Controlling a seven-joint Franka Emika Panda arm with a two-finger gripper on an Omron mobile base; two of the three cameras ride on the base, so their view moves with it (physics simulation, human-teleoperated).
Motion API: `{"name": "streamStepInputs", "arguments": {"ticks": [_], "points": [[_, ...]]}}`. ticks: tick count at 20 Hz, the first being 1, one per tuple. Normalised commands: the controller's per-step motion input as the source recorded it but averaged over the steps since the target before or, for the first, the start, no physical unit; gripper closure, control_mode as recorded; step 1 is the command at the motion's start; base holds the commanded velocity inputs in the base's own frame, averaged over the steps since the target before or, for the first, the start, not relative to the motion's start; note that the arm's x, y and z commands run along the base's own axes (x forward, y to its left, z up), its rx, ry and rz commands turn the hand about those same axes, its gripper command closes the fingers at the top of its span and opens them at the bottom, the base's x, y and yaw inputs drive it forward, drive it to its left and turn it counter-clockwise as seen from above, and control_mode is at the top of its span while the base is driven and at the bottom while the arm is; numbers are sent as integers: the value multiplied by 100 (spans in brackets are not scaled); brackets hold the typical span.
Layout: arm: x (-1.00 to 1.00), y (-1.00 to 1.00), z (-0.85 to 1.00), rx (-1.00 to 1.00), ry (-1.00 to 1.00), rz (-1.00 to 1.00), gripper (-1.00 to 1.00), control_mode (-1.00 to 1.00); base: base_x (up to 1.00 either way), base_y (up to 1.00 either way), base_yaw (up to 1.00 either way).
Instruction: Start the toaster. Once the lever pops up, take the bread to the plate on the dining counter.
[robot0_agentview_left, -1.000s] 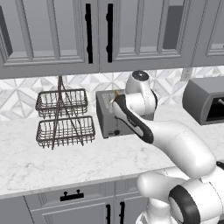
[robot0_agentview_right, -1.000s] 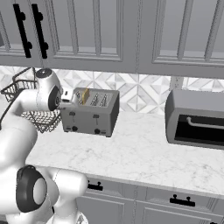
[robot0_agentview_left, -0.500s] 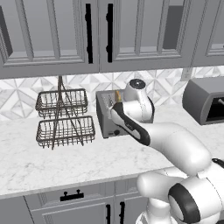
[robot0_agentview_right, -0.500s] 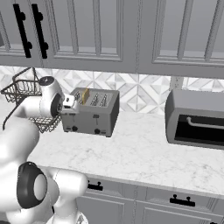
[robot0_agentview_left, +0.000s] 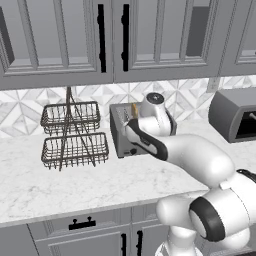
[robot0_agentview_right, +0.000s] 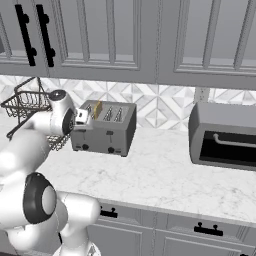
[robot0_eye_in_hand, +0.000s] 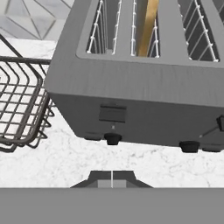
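Observation:
The grey four-slot toaster (robot0_eye_in_hand: 131, 92) stands on the counter by the backsplash, also seen as the toaster (robot0_agentview_right: 105, 129) and, partly behind my arm, the toaster (robot0_agentview_left: 122, 132). One slice of bread (robot0_eye_in_hand: 148, 26) stands upright in a left-hand slot; its tan crust bread (robot0_agentview_right: 97, 109) pokes above the top. My gripper (robot0_eye_in_hand: 112, 178) is shut with nothing in it. It hovers just in front of the toaster's left front, facing the left lever (robot0_eye_in_hand: 112, 113), with a gap between them. In the right base view the gripper (robot0_agentview_right: 82, 118) sits at the toaster's upper left corner. The plate and dining counter are out of view.
A two-tier wire basket (robot0_agentview_left: 74, 132) stands close left of the toaster, basket (robot0_eye_in_hand: 17, 105) near my hand. A larger grey dark-windowed appliance (robot0_agentview_right: 225, 135) sits to the right. Wall cabinets hang overhead. Bare marble counter (robot0_agentview_right: 160, 175) lies in front of the toaster.
My hand has dropped lower and moved closer to the toaster's left front. The gripper stays shut; the toaster and bread have not moved.

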Motion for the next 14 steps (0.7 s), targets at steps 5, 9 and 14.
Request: {"name": "streamStepInputs", "arguments": {"ticks": [5,9,14], "points": [[17,0,0,0,0,0,100,-100,0,0,0],[8,0,-12,0,0,0,100,-100,0,0,0],[6,0,-8,0,-1,0,100,-100,0,0,0]]}}
